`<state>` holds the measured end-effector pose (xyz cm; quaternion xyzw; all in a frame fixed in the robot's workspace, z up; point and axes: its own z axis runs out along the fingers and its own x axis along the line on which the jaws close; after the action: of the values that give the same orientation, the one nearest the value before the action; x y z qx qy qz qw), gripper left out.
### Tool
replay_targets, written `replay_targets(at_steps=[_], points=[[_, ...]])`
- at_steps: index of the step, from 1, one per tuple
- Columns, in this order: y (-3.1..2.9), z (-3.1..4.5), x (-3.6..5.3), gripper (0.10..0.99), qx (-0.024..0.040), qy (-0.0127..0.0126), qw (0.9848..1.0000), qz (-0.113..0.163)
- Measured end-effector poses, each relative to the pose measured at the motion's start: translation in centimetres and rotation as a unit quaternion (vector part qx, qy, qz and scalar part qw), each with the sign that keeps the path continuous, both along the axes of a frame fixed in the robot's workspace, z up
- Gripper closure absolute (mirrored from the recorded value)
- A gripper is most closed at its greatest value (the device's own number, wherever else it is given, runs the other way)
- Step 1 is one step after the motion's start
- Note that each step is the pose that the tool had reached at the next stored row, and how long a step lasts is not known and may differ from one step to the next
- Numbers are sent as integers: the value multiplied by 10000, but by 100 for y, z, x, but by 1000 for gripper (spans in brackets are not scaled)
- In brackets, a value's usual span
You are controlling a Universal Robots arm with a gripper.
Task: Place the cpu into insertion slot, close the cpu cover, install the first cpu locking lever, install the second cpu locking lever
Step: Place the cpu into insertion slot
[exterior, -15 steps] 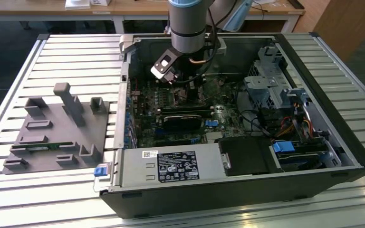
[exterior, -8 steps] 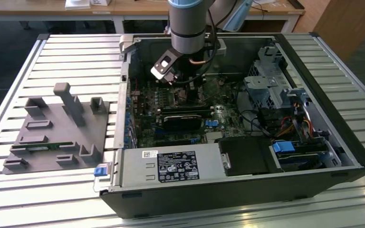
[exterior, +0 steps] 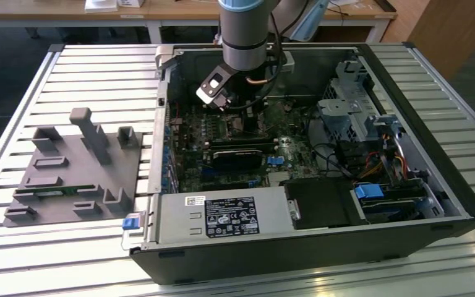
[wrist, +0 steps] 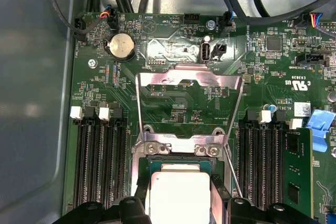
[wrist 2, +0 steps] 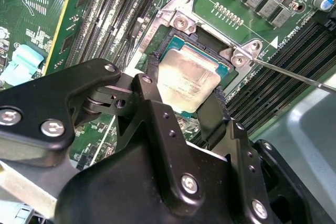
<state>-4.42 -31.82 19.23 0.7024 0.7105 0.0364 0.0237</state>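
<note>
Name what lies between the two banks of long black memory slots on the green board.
In the first wrist view, the pale silvery square cpu at the silver-rimmed insertion slot.

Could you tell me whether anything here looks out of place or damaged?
Nothing stands out. The cover is flipped open, off the socket, and the chip sits squarely at the socket beneath the end effector. I cannot tell whether it is fully seated.

Near edge of the cpu [wrist 2: 190,77] behind the gripper [wrist 2: 185,82]
</note>
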Motion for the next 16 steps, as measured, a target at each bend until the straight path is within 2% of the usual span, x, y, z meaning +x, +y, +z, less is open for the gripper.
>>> replay_targets(at_steps=[16], points=[[-11, -7, -1, 545, -3, 2, 10000, -22]])
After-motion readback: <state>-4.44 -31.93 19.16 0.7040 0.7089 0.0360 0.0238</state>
